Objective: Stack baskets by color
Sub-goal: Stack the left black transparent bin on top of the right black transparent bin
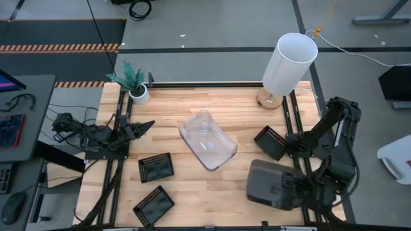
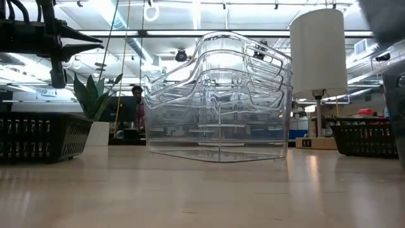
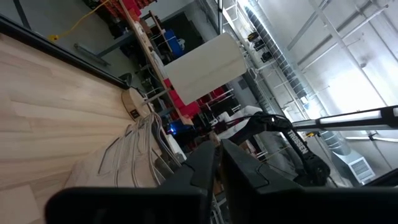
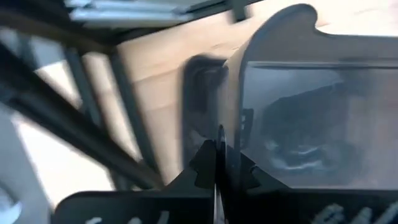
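Here, view by view, is what you have in front of you.

High view, centre: the clear baskets sit nested as one stack in the middle of the wooden table, turned at a slant.
High view, lower right: your right gripper is pinched shut on the rim of the smoky-grey basket, near the table's right edge.
High view, right of centre: one black slatted basket lies tilted just above the grey one.
High view, lower left: two more black baskets lie apart, one below the other.
High view, left: your left gripper hangs at the left edge with its fingers nearly together, holding nothing.
High view, top: a potted plant stands upper left, a white lamp shade upper right.
Low view: you see the clear stack mid-frame, resting on the table, with black baskets at both edges and the lamp at upper right.
Left wrist view: the narrow left fingers point toward the clear stack and lamp.
Right wrist view: the closed right fingers clamp the grey basket's wall.
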Controlling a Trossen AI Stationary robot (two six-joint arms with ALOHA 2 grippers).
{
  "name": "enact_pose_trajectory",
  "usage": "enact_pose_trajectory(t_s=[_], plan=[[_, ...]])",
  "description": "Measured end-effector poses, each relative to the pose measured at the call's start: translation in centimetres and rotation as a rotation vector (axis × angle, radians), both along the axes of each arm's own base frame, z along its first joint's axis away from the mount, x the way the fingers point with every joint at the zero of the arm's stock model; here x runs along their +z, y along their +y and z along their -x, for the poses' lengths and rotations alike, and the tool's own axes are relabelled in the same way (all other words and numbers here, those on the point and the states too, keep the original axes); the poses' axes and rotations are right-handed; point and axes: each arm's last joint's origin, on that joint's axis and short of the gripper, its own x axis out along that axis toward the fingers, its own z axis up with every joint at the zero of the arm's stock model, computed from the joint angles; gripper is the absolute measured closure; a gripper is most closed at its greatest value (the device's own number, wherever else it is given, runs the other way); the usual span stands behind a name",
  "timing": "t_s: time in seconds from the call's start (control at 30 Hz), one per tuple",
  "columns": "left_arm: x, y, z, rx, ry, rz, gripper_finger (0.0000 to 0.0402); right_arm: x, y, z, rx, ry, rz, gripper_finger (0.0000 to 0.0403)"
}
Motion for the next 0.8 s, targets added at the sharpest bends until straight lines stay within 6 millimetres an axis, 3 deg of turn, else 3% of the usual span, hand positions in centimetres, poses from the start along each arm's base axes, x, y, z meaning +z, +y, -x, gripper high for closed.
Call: enact_pose_trajectory(t_s=[0.2, 0.37, 0.8], plan=[[0.0, 0.0, 0.0, 0.000, 0.000, 0.000, 0.0373, -3.1, 0.4, 1.8, 0.105, 0.054, 0.076, 0.0396], [0.0, 0.0, 0.0, 0.000, 0.000, 0.000, 0.0366, -5.2, 0.4, 1.9, 0.144, 0.035, 0.098, 0.0396], [0.0, 0.0, 0.0, 0.000, 0.000, 0.000, 0.0371, -7.6, 0.9, 1.7, 0.158, 0.009, 0.045, 0.0389]])
